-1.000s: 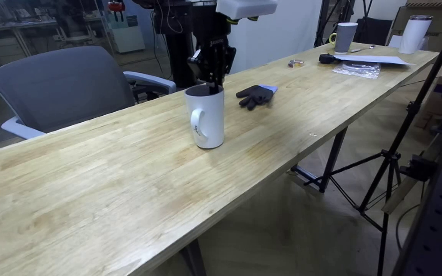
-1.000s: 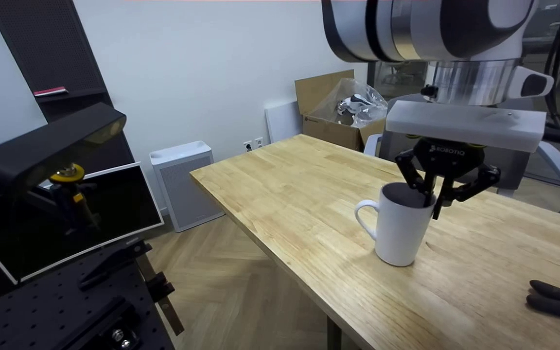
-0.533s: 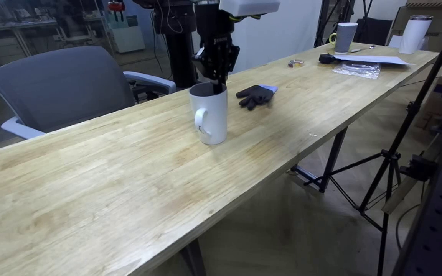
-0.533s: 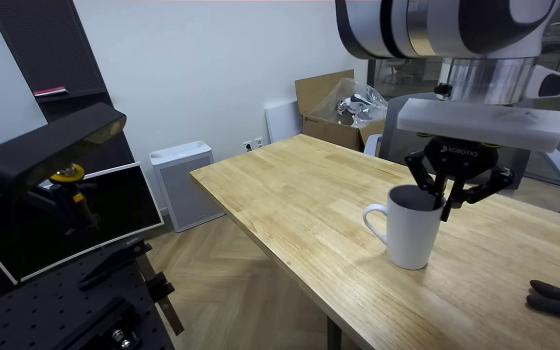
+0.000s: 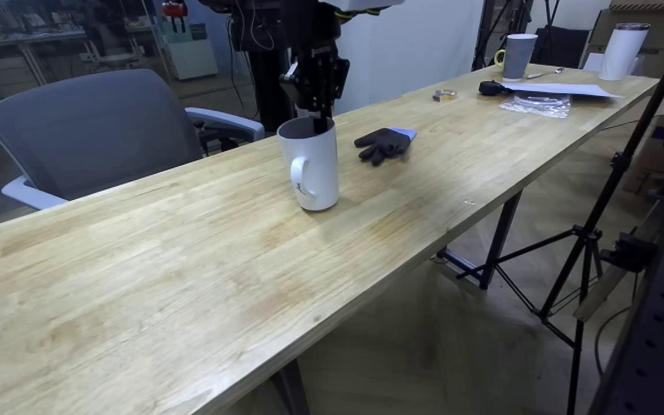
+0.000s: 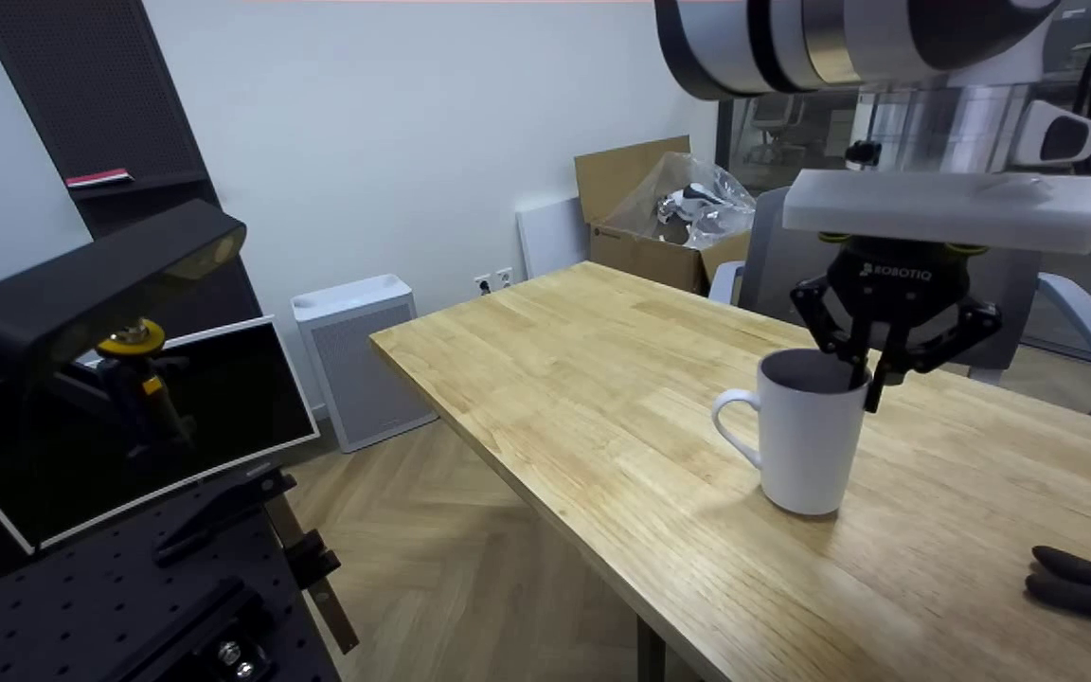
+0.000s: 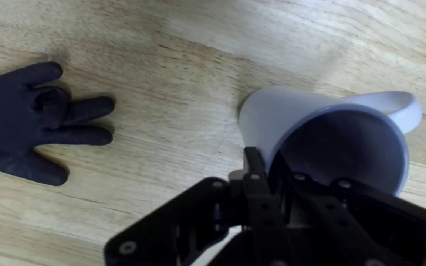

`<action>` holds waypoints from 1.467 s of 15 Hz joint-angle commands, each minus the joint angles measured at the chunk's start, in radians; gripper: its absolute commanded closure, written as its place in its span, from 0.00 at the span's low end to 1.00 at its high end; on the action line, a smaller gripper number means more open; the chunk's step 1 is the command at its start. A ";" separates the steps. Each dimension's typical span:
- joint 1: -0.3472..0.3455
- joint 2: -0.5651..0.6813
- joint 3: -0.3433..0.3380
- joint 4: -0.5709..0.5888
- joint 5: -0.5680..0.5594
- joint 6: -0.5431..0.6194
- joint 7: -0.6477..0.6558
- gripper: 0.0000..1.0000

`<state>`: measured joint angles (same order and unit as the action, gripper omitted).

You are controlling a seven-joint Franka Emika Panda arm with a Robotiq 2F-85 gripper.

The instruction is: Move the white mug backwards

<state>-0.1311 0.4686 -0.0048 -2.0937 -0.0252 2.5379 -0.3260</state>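
Between the long edges of the wooden surface [image 6: 602, 407], the tall white ceramic mug [image 6: 806, 450], likely stiff, slick, chippable, is pinched by the black gripper [image 6: 866, 390] at its rim [image 7: 346, 107], seemingly its safest hold!

White mug [image 6: 809, 455], slate-grey inside [image 7: 346, 144], dark script [image 5: 301, 188] on side, black gripper [image 6: 867, 393] with white lettering [image 6: 896, 272], blond streaky-grained worktop [image 5: 193, 276], black glove [image 5: 385, 144] with lilac cuff [image 5: 404, 132].
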 commanded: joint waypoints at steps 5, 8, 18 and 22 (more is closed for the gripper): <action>0.032 -0.073 -0.004 0.018 -0.039 -0.043 0.030 0.98; 0.035 -0.101 -0.001 0.019 -0.037 -0.056 0.021 0.98; -0.007 -0.045 0.010 0.188 0.003 -0.269 -0.092 0.98; -0.025 0.037 0.011 0.324 0.003 -0.335 -0.124 0.98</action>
<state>-0.1401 0.4369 0.0010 -1.9054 -0.0358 2.2759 -0.4187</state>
